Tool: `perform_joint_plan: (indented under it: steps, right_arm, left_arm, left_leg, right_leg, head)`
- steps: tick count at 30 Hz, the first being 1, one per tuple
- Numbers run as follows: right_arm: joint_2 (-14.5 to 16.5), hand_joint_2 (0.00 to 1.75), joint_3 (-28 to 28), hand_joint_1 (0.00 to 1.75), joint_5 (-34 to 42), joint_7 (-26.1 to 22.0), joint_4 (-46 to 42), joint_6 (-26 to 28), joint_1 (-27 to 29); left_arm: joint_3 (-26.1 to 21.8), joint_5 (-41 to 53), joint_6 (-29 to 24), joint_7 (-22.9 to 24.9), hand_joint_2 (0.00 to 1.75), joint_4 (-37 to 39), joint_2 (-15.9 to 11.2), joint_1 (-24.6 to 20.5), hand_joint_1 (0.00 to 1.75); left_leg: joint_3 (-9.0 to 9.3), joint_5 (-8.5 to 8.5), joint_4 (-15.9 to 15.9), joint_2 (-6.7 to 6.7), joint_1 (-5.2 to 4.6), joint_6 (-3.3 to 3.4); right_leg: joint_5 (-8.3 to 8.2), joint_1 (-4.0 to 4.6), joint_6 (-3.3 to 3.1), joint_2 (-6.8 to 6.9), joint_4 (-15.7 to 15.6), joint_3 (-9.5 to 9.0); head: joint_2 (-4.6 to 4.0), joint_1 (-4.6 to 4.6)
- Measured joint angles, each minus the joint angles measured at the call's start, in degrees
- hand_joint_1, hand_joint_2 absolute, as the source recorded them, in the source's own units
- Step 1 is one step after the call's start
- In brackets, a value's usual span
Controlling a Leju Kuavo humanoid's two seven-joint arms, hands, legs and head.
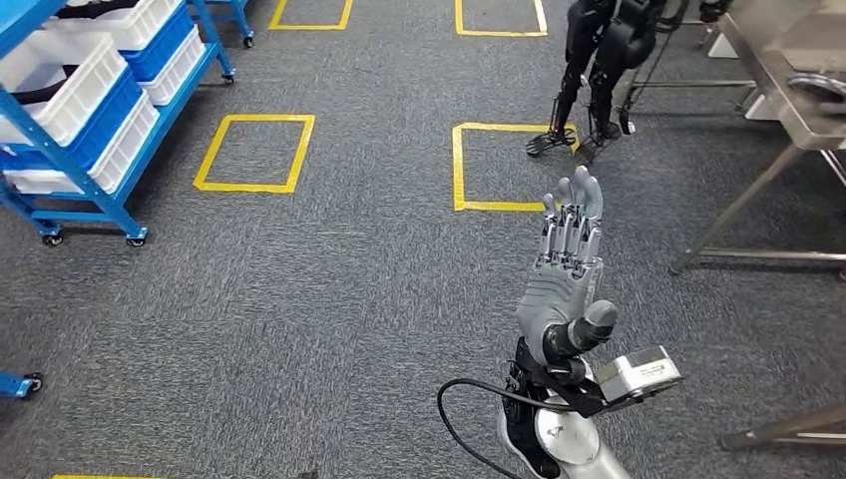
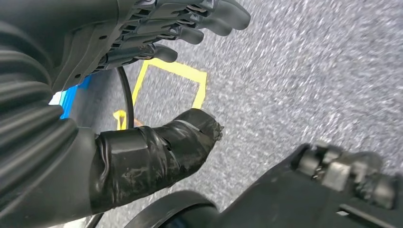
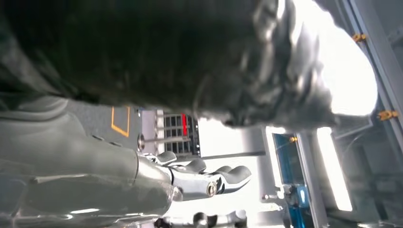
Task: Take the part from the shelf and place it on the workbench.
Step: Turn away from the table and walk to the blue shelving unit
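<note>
My right hand (image 1: 564, 269) is raised over the grey carpet with its palm up, fingers stretched forward and nothing in it. In the right wrist view its fingers (image 3: 204, 175) lie straight and apart from the dark thumb (image 3: 228, 61). My left hand (image 2: 142, 42) hangs above the floor, fingers extended, taped thumb (image 2: 157, 152) apart, holding nothing. The blue shelf (image 1: 95, 150) on wheels stands at the far left with white and blue bins; dark items lie in the white bins (image 1: 60, 75). The steel workbench (image 1: 788, 90) stands at the far right.
Yellow taped squares (image 1: 254, 152) mark the carpet ahead. Another robot's dark legs (image 1: 599, 70) stand at the top, beside the workbench. A blue castor (image 1: 20, 383) shows at the left edge and a metal leg (image 1: 788, 431) at the lower right.
</note>
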State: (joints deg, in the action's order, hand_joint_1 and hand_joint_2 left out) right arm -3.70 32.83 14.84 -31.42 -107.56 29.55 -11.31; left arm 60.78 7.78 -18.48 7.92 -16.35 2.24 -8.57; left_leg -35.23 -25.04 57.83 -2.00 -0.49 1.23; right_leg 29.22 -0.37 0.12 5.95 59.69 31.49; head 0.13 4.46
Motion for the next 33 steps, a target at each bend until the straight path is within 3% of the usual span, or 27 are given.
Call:
perform_joint_plan:
  steps: [1, 3, 5, 6, 7, 8, 9, 10, 12, 13, 15, 17, 19, 21, 22, 23, 24, 26, 28, 30, 31, 33]
  right_arm:
    - [-0.01, 0.0, -0.06, 0.0, 0.53, -0.27, -0.32, -0.37, 0.0]
    - [-0.03, 0.0, -0.31, 0.0, 1.68, -0.99, -0.81, -1.23, 0.09]
    - [-0.04, 0.0, -0.57, 0.0, 2.44, -1.57, -1.01, -1.88, 0.31]
    - [-0.05, 0.0, -0.66, 0.0, 2.6, -1.78, -1.06, -2.12, 0.4]
    - [-0.05, 0.0, -0.68, 0.0, 2.65, -1.93, -1.16, -2.32, 0.44]
    - [-0.06, 0.0, -0.68, 0.0, 2.67, -2.06, -1.32, -2.56, 0.42]
    - [-0.06, 0.0, -0.68, 0.0, 2.71, -2.14, -1.5, -2.8, 0.37]
    - [-0.06, 0.0, -0.68, 0.0, 2.79, -2.19, -1.63, -3.05, 0.32]
    - [-0.05, 0.0, -0.68, 0.0, 2.97, -2.3, -1.84, -3.45, 0.25]
    - [-0.05, 0.0, -0.69, 0.0, 3.04, -2.34, -1.89, -3.59, 0.24]
    - [-0.05, 0.0, -0.7, 0.0, 3.11, -2.37, -1.95, -3.75, 0.08]
    - [-0.03, 0.0, -0.7, 0.0, 3.32, -2.39, -1.95, -3.92, -0.14]
    - [-0.02, 0.0, -0.7, 0.0, 3.84, -2.46, -1.96, -4.24, -0.17]
    - [-0.02, 0.0, -0.7, 0.0, 4.65, -2.66, -1.95, -4.8, -0.13]
    - [-0.02, 0.0, -0.7, 0.0, 5.07, -2.8, -1.94, -5.09, -0.14]
    - [-0.02, 0.0, -0.7, 0.0, 5.46, -2.92, -1.94, -5.36, -0.16]
    - [-0.02, 0.0, -0.7, 0.0, 5.72, -3.01, -1.94, -5.59, -0.2]
    - [0.01, 0.0, -0.7, 0.0, 5.95, -3.08, -1.94, -5.89, -0.37]
    - [0.06, 0.0, -0.7, 0.0, 6.03, -3.12, -1.93, -6.05, -0.55]
    - [0.11, 0.0, -0.7, 0.0, 6.41, -3.18, -1.86, -6.49, -0.71]
    - [0.14, 0.0, -0.7, 0.0, 6.71, -3.19, -1.79, -6.83, -0.83]
    - [0.2, 0.0, -0.7, 0.0, 7.33, -3.3, -1.69, -7.56, -1.13]
  left_arm:
    - [0.0, 0.01, 0.06, -0.02, 1.75, 0.0, 0.04, 0.08, 0.0]
    - [0.0, 0.06, 0.4, -0.05, 1.75, 0.01, 0.24, -0.06, 0.0]
    - [0.0, 0.26, 0.92, -0.05, 1.75, 0.01, 0.44, -0.22, 0.0]
    - [0.0, 0.38, 1.13, -0.04, 1.75, 0.01, 0.51, -0.19, 0.0]
    - [0.0, 0.49, 1.3, -0.04, 1.75, 0.01, 0.55, -0.15, 0.0]
    - [0.0, 0.58, 1.39, -0.04, 1.75, 0.01, 0.57, -0.12, 0.0]
    - [0.0, 0.63, 1.44, -0.08, 1.75, 0.01, 0.58, -0.12, 0.0]
    - [0.0, 0.69, 1.47, -0.13, 1.75, 0.01, 0.58, -0.15, 0.0]
    - [0.01, 0.79, 1.48, -0.23, 1.75, 0.01, 0.56, -0.23, 0.0]
    - [0.01, 0.82, 1.46, -0.26, 1.75, 0.01, 0.56, -0.22, 0.0]
    - [0.02, 0.8, 1.27, -0.34, 1.75, 0.01, 0.57, -0.05, 0.0]
    - [0.02, 0.75, 0.93, -0.43, 1.75, 0.01, 0.6, 0.04, 0.0]
    - [0.02, 0.69, 0.66, -0.53, 1.75, 0.01, 0.65, -0.11, 0.0]
    - [0.02, 0.61, 0.53, -0.66, 1.75, 0.01, 0.66, -0.18, 0.0]
    - [0.02, 0.5, 0.49, -0.71, 1.75, 0.01, 0.66, -0.12, 0.0]
    - [0.02, 0.37, 0.44, -0.75, 1.75, 0.01, 0.66, -0.03, 0.0]
    - [0.02, 0.24, 0.37, -0.77, 1.75, 0.01, 0.65, 0.05, 0.0]
    - [0.02, 0.05, 0.16, -0.84, 1.75, 0.01, 0.64, 0.06, 0.0]
    - [0.02, 0.02, -0.09, -0.91, 1.75, 0.01, 0.65, -0.06, 0.0]
    - [0.02, -0.05, -0.27, -0.93, 1.75, 0.01, 0.63, -0.01, 0.0]
    - [0.02, -0.12, -0.38, -0.95, 1.75, 0.01, 0.63, 0.13, 0.0]
    - [0.02, -0.33, -0.62, -1.03, 1.75, 0.02, 0.67, 0.28, 0.0]
  left_leg:
    - [0.26, 0.19, -0.43, 0.6, 0.2, 0.19]
    - [0.55, 0.44, -0.89, 1.82, 0.42, 0.52]
    - [0.5, 0.46, -0.79, 3.33, 0.46, 0.72]
    - [0.5, 0.42, -0.7, 4.16, 0.5, 0.69]
    - [0.5, 0.35, -0.54, 5.04, 0.57, 0.6]
    - [0.49, 0.23, -0.26, 5.95, 0.69, 0.42]
    - [0.43, 0.01, 0.17, 6.84, 0.87, 0.16]
    - [0.16, -0.21, 0.61, 7.66, 1.01, -0.17]
    - [-0.75, -0.41, 1.57, 9.12, 1.18, -0.87]
    - [-1.21, -0.27, 1.67, 9.77, 1.24, -1.23]
    - [-1.79, -0.03, 1.79, 10.45, 1.42, -1.83]
    - [-3.05, -1.19, 4.12, 7.8, 1.29, -2.29]
    - [-6.2, -4.08, 10.35, 3.77, 1.22, -2.68]
    - [-9.63, -6.4, 16.72, 2.31, 1.28, -2.75]
    - [-10.24, -6.34, 17.78, 2.17, 1.23, -2.59]
    - [-9.74, -5.34, 16.8, 2.12, 1.15, -2.27]
    - [-8.14, -3.58, 13.83, 1.9, 0.97, -1.8]
    - [-3.84, -0.73, 6.03, -0.09, 0.21, -0.64]
    - [-1.62, -0.06, 1.95, -1.6, -0.55, -0.02]
    - [-1.25, 0.04, 1.29, -0.72, -0.63, 0.12]
    - [-0.89, 0.23, 0.76, -0.06, -0.46, 0.27]
    - [-0.03, 0.65, -0.31, 1.21, -0.05, 0.71]
  right_leg:
    - [0.77, -0.08, 0.28, -1.2, 0.93, 0.31]
    - [3.74, -0.28, 0.59, -4.2, 6.18, 2.76]
    - [6.22, -0.35, 0.77, -5.29, 12.89, 6.31]
    - [6.06, -0.42, 0.9, -5.46, 14.35, 7.28]
    - [4.78, -0.58, 1.04, -5.57, 13.7, 7.25]
    - [2.69, -0.82, 1.2, -5.87, 11.09, 6.26]
    - [0.76, -1.17, 1.37, -6.82, 7.64, 4.76]
    - [-0.45, -1.47, 1.56, -8.71, 4.7, 3.46]
    - [-0.99, -1.85, 1.48, -11.6, 1.96, 2.33]
    - [-0.87, -1.76, 1.26, -12.01, 2.0, 2.44]
    - [-1.12, -1.66, 0.52, -10.41, 1.87, 2.41]
    - [-1.18, -1.74, -0.19, -8.68, 1.59, 2.07]
    - [-1.07, -1.55, -0.64, -6.82, 1.47, 1.83]
    - [-0.89, -1.22, -0.85, -4.92, 1.47, 1.74]
    - [-0.78, -1.04, -0.91, -4.03, 1.47, 1.68]
    - [-0.65, -0.86, -0.96, -3.23, 1.47, 1.59]
    - [-0.51, -0.68, -0.99, -2.5, 1.46, 1.42]
    - [-0.17, -0.3, -0.91, -1.22, 1.37, 0.97]
    - [0.05, -0.16, -0.55, -0.2, 0.99, 0.52]
    - [0.15, -0.08, 0.03, 0.82, 0.38, -0.03]
    - [0.4, -0.1, 0.35, 0.57, 0.41, -0.28]
    - [2.21, -0.17, 0.75, -1.97, 3.11, 0.63]
  head:
    - [0.0, -0.07]
    - [0.0, -0.28]
    - [0.0, -0.36]
    - [0.0, -0.37]
    - [0.0, -0.36]
    - [0.0, -0.37]
    - [0.0, -0.37]
    - [0.0, -0.41]
    - [0.0, -0.55]
    - [0.0, -0.61]
    - [0.0, -0.64]
    - [0.0, -0.19]
    - [0.0, 0.35]
    - [0.0, 0.43]
    - [0.0, 0.45]
    - [0.0, 0.44]
    - [0.0, 0.44]
    - [0.0, 0.39]
    - [0.0, 0.35]
    - [0.0, 0.34]
    - [0.0, 0.27]
    - [0.0, 0.1]
